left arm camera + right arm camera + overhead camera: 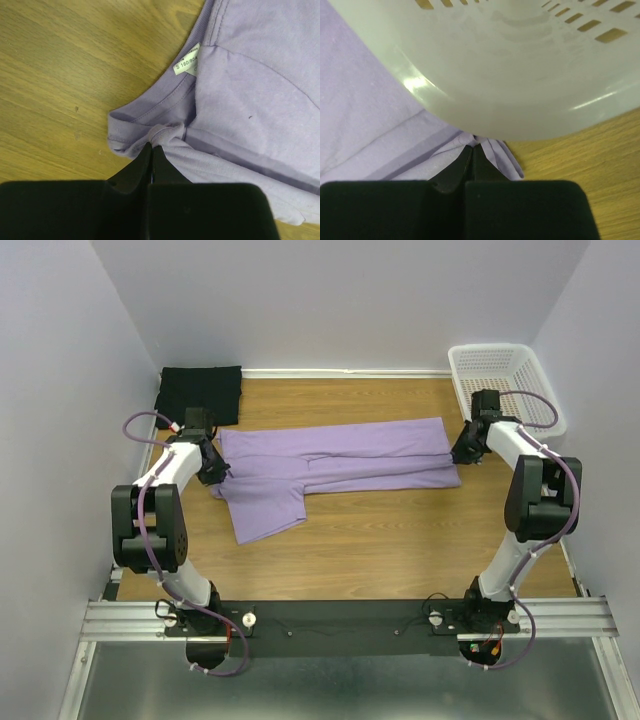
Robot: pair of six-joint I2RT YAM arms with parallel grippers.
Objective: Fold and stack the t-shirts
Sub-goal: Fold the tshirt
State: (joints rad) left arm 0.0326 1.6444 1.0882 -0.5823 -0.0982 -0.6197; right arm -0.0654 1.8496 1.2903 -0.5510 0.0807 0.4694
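Note:
The lavender t-shirt (pixel 330 468) lies stretched across the middle of the table, folded lengthwise, one sleeve hanging toward the front left. My left gripper (pixel 213 472) is shut on its collar end; the left wrist view shows the jaws (pixel 151 146) pinching bunched cloth near the size label (pixel 186 63). My right gripper (pixel 462 452) is shut on the hem corner of the lavender shirt (pixel 380 120), its tips (pixel 472 144) close under the basket wall. The black t-shirt (pixel 200 393) lies folded at the back left corner.
A white perforated basket (pixel 506 385) stands at the back right, right beside my right gripper; its wall (pixel 510 75) fills the upper part of the right wrist view. Walls close in the left, back and right sides. Bare wood table (pixel 380 540) lies in front of the shirt.

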